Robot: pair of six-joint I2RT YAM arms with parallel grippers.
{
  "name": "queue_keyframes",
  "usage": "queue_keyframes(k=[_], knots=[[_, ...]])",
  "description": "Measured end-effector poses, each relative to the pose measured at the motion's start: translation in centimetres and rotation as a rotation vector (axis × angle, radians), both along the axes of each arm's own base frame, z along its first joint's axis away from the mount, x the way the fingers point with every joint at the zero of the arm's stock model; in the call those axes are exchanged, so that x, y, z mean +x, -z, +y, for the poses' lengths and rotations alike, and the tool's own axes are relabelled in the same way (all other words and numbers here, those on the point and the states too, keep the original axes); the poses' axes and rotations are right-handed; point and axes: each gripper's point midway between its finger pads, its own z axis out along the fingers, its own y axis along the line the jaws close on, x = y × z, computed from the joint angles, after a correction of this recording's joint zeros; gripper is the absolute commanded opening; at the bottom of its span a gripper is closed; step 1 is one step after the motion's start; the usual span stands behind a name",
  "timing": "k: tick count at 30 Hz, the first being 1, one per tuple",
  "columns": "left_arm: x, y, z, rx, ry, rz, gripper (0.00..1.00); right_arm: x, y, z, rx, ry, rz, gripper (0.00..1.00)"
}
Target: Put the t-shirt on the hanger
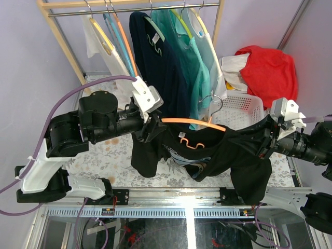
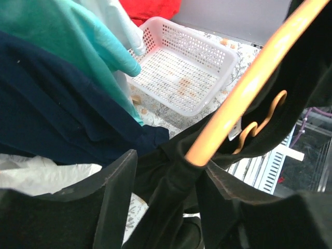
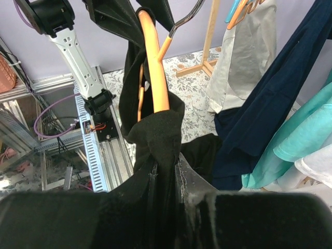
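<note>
Currently aloft: t-shirt, stretched sideways
Left gripper: closing on t-shirt
Right gripper: pinching t-shirt
Hanger: ends inside fabric

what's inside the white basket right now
The white basket shows only faint orange-brown patches on its perforated floor. A teal shirt sleeve covers its left corner, so that part cannot be checked.

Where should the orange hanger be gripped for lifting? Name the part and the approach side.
Take the hanger by its bare orange top bar, just beside the silver hook, coming from above. That stretch lies level and uncovered; both ends are buried in the black t-shirt.
</note>
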Motion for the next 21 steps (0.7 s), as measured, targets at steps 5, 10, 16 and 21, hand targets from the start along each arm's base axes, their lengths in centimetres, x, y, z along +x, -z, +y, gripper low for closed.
queue_keyframes(k=[5,10,16,21], knots=[[0.0,0.4,-0.8,0.014,0.025,0.008,0.30,0.2,0.3,0.2,-0.005,0.001,0.004,0.00],[-1.4,1.3,-0.8,0.067,0.115,0.001,0.00,1.4,0.3,0.2,-0.003,0.055,0.001,0.00],[-1.7,1.2,-0.4,0.070,0.120,-0.005,0.00,1.8,0.7,0.5,-0.013,0.066,0.007,0.07],[-1.6,1.2,-0.1,0.067,0.111,-0.008,0.00,1.8,0.7,0.6,-0.005,0.062,0.006,0.38]])
